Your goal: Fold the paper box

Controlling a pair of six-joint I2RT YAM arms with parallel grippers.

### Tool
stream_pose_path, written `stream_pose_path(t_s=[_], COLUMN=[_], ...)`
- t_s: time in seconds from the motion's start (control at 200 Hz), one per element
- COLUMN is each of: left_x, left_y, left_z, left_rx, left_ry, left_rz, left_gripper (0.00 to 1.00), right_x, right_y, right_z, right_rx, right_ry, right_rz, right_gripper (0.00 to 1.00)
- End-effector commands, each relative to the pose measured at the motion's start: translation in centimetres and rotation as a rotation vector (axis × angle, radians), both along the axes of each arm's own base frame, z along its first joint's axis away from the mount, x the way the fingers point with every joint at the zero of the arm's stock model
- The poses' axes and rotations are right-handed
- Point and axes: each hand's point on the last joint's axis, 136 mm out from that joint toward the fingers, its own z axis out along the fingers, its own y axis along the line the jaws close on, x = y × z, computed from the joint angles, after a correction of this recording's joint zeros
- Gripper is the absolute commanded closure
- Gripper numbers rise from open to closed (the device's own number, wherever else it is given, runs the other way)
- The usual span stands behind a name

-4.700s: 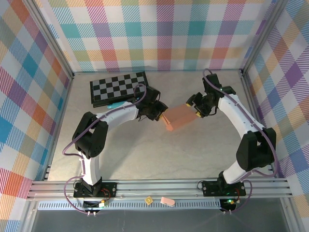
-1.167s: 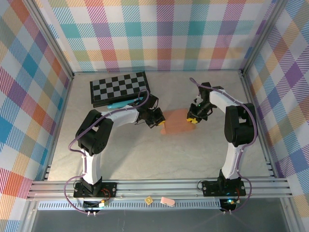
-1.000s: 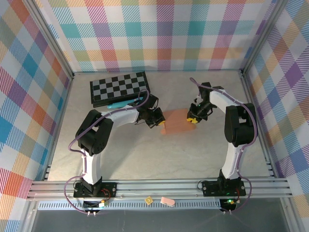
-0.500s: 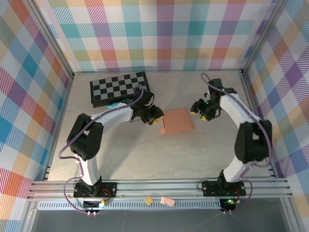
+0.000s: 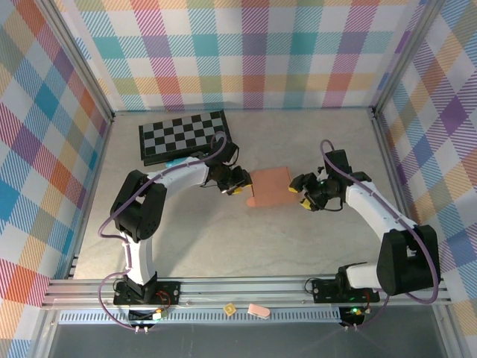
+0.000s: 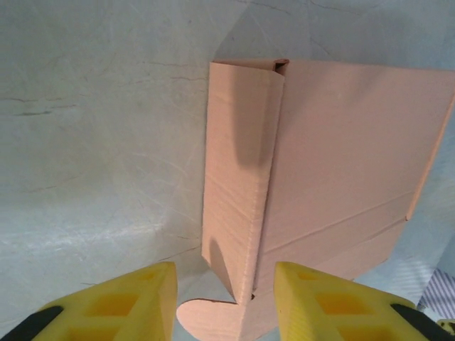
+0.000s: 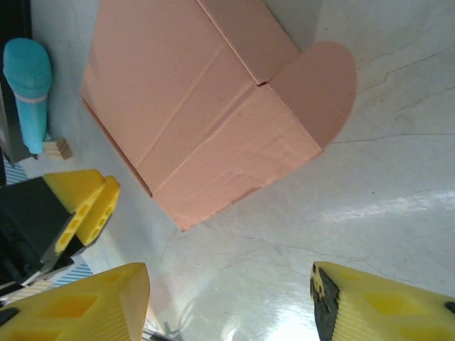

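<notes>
the paper box [image 5: 272, 185] lies flat on the tabletop [image 5: 223, 239], about mid-way between my 2 tools and right of the chequered board [image 5: 184, 134]. my left tool [image 5: 240, 189] sits just beside its left edge with the jaws parted and nothing in them. my right tool [image 5: 300, 196] is near its right edge, jaws wide and empty too.

i judge the box to be light, thin card: stiff along its panels, hinging readily at the scored creases, easy to dent or crease wrongly if i pinch hard. the surface looks smooth, so on this tabletop it will likely slide when pushed from 1 side only; i would brace it with 1 tool while the other works. the best hold looks like an edge or flap, not the broad face. the rounded tab [image 7: 320, 78] juts out flat from the corner and offers a thin lip to nip.

in my left wrist view the narrow side panel [image 6: 238, 170] is folded over, with a small dark gap at its far corner [image 6: 281, 66]; i cannot tell whether anything is tucked there. the inside and underside are hidden. the box's right edge is cut off in that view. past the box in my right wrist view lie a teal thing [image 7: 28, 85] and a small tan block [image 7: 57, 148], both inside the frame.
</notes>
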Motion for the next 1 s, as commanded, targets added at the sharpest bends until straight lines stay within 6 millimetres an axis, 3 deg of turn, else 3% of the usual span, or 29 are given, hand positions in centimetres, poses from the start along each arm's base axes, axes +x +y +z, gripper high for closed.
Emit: stream_pose_path(t_s=[0.0,0.13,0.34,0.545,0.725,0.995], left_x=[0.5,0.5,1.0,0.7,0.5,0.7], left_y=[0.3,-0.7,-1.7,-2.0,-2.1,-2.4], left_z=[0.5,-0.6,0.0,-1.5,-2.2,-2.7], left_rx=[0.039,-0.013,-0.076,-0.083,-0.082,-0.1], left_ry=[-0.064,-0.033,-0.048,-0.003,0.021,0.016], left_rz=[-0.082,-0.064,-0.02,-0.024,-0.016,-0.001], left_gripper=[0.6,0.61,0.62,0.67,0.73,0.82], right_x=[0.6,1.1,2.5,4.9,7.0,7.9], right_y=[0.7,0.5,-1.1,-2.5,-1.5,0.3], right_z=[-0.4,-0.7,-0.8,-1.7,-3.4,-6.1], right_rx=[0.06,0.037,-0.042,-0.078,-0.019,0.099], right_ry=[0.021,0.025,0.011,0.016,0.009,0.039], right_rz=[-0.026,-0.01,0.049,0.137,0.248,0.33], right_gripper=[0.38,0.38,0.36,0.29,0.23,0.22])
